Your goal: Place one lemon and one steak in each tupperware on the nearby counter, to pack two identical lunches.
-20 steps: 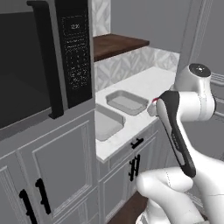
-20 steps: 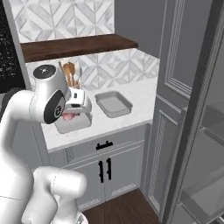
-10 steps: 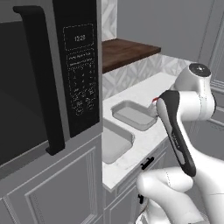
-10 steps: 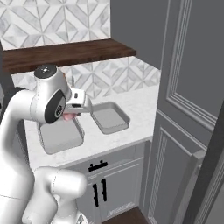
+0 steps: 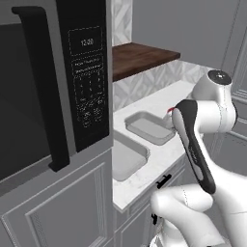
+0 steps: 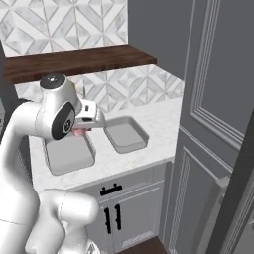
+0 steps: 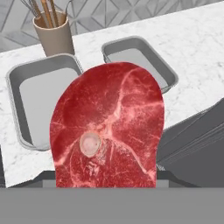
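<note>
Here, the red marbled raw steak [image 7: 107, 131] stands upright in the two-finger gripper [image 7: 105, 179], apparently pinched, though its tips are hidden. Two shallow pale-grey rectangular tupperware trays [image 7: 41, 94] [image 7: 142, 61] sit at eleven and one o'clock on the white marbled counter [image 7: 192, 52].

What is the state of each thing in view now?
Steak: raw, held upright in the hand, above the counter.
Hand: shut on the steak.
Left tray: empty, flat on the counter.
Right tray: empty, flat on the counter, beside the left one.
Utensil pot: upright behind the trays, sticks standing in it.
Microwave: door closed, clock lit.
Cabinet doors: closed.
</note>
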Robot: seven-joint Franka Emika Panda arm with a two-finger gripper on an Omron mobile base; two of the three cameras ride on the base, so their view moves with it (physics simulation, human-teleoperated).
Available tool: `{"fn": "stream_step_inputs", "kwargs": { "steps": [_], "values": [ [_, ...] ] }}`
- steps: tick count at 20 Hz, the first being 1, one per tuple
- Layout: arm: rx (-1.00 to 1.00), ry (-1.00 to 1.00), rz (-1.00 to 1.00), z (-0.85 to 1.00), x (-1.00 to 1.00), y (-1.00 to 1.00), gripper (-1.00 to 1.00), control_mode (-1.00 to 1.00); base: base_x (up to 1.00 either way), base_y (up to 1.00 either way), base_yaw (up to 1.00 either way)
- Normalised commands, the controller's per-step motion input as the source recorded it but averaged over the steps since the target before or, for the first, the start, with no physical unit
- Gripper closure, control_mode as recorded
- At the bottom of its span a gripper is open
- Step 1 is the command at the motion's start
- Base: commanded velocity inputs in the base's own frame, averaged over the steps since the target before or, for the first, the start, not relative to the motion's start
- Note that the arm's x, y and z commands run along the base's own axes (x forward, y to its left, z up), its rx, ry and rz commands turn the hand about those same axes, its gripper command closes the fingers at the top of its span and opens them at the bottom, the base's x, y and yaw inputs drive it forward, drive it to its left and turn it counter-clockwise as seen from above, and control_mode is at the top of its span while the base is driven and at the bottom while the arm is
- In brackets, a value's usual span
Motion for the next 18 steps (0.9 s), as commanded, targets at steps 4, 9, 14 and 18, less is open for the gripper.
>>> {"fn": "stream_step_inputs", "kwargs": {
  "steps": [4, 9, 14, 18],
  "values": [
    [0.00, 0.15, 0.03, -0.46, 1.00, -0.01, 1.00, -1.00, 0.00, 0.00, 0.00],
    [-0.09, 0.04, 0.02, -0.72, 1.00, 0.00, 1.00, -1.00, 0.00, 0.00, 0.00],
    [0.00, 0.06, 0.13, -0.21, 1.00, -0.42, 1.00, -1.00, 0.00, 0.00, 0.00],
    [0.00, 0.09, 0.26, -0.28, 0.96, -0.35, 1.00, -1.00, 0.00, 0.00, 0.00]
  ]
}}
